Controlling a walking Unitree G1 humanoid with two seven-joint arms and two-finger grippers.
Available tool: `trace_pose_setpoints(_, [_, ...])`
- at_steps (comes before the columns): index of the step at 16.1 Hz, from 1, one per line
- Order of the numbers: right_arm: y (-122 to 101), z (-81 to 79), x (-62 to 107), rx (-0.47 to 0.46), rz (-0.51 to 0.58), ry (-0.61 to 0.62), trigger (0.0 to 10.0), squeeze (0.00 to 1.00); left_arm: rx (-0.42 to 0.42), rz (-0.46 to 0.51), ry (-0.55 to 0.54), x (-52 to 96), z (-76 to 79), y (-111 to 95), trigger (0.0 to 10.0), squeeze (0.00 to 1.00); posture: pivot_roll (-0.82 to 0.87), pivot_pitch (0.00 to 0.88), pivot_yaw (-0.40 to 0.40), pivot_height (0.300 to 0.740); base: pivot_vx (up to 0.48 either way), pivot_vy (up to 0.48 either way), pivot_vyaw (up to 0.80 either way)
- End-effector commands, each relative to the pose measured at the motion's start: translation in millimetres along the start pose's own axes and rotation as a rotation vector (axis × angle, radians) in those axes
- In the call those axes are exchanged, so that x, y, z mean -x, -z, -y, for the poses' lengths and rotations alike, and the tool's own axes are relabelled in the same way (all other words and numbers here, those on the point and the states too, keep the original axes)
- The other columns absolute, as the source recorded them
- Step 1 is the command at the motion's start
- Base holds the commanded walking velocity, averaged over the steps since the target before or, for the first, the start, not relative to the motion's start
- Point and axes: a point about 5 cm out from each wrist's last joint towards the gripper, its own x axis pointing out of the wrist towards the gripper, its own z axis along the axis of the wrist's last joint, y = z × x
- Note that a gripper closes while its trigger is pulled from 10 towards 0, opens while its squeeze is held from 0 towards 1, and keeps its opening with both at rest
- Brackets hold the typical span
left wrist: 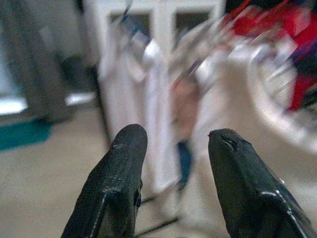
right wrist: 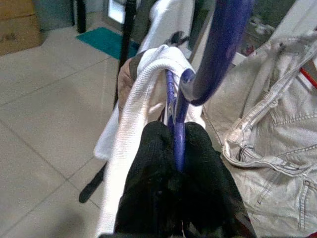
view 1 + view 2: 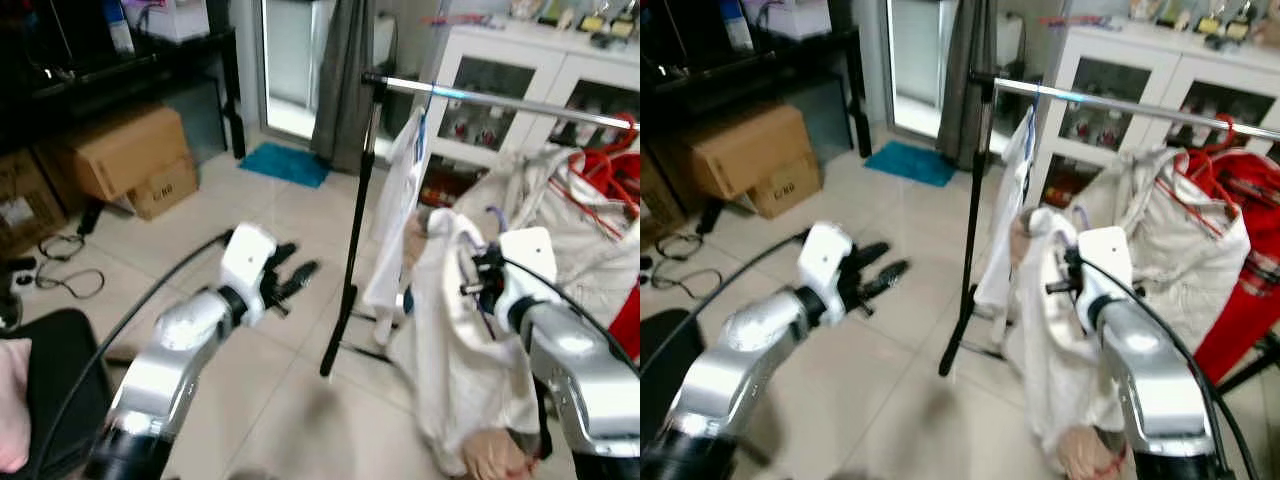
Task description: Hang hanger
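Right claw [image 2: 178, 148] pinches the blue hanger [image 2: 218, 44] with its white garment [image 3: 450, 330], the rail [image 3: 500, 100] probably above and ahead, running crosswise; left claw [image 1: 173, 148] spread, moving.

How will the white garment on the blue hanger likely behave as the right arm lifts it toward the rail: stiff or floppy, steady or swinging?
Probably floppy: the white garment drapes in loose folds well below the right tool. It may swing, since it hangs from the thin blue hanger pinched at one spot. The hanger itself looks rigid, so its hook should hold its shape at the rail.
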Motion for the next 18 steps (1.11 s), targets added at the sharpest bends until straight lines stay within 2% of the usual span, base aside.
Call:
trace_pose_setpoints(1, [-22,-9.4,1.4,0.051,0.098,-0.062,0.0,0.0,0.031,0.014,0.034,-7.8,-1.7,-5,10.0,1.0,-0.03,0.0,-0.068,0.74,0.0,0.0,0.0])
trace_pose_setpoints(4, [-45,-29.2,3.7,0.093,0.208,-0.186,0.0,0.0,0.031,0.02,0.086,-32.7,-1.8,-16,10.0,1.0,-0.04,0.0,-0.064,0.74,0.0,0.0,0.0])
trace_pose_setpoints(7, [-59,-40.6,7.1,0.091,0.27,-0.264,0.0,0.0,0.01,-0.001,0.119,-53.3,-0.4,-19,10.0,1.0,-0.04,0.0,-0.063,0.74,0.0,0.0,0.0])
trace_pose_setpoints(8, [-62,-44.8,8.2,0.094,0.285,-0.292,0.0,0.0,0.003,0.002,0.137,-59.2,0.6,-20,10.0,0.97,-0.04,0.0,-0.063,0.74,0.0,0.0,0.0])
trace_pose_setpoints(9, [-63,-46.0,8.5,0.096,0.289,-0.301,0.0,0.0,0.001,0.005,0.143,-61.2,0.6,-21,10.0,0.97,-0.04,0.0,-0.063,0.74,0.0,0.0,0.0])
trace_pose_setpoints(10, [-65,-49.1,8.0,0.106,0.298,-0.315,0.0,0.0,0.024,0.033,0.168,-67.7,2.6,-27,10.0,0.0,-0.05,0.0,-0.06,0.74,0.0,0.0,0.0])
trace_pose_setpoints(13, [-73,-56.0,7.3,0.108,0.323,-0.342,0.0,0.0,0.032,0.016,0.142,-80.3,-0.8,-26,10.0,0.0,-0.05,0.0,-0.055,0.74,0.0,0.0,0.0])
trace_pose_setpoints(14, [-75,-56.9,7.2,0.108,0.329,-0.345,0.0,0.0,0.017,0.006,0.108,-83.4,-4.8,-26,2.7,0.0,-0.05,0.0,-0.048,0.74,0.0,0.0,0.0])
trace_pose_setpoints(15, [-76,-57.0,7.1,0.109,0.33,-0.344,0.0,0.0,0.014,0.007,0.1,-84.0,-5.8,-27,0.0,0.0,-0.05,0.0,-0.047,0.74,0.0,0.0,0.0])
trace_pose_setpoints(18, [-76,-56.4,6.4,0.107,0.332,-0.333,0.0,0.0,-0.011,-0.006,0.086,-85.1,-8.6,-26,0.0,0.0,-0.05,0.0,-0.041,0.74,0.0,0.0,0.0])
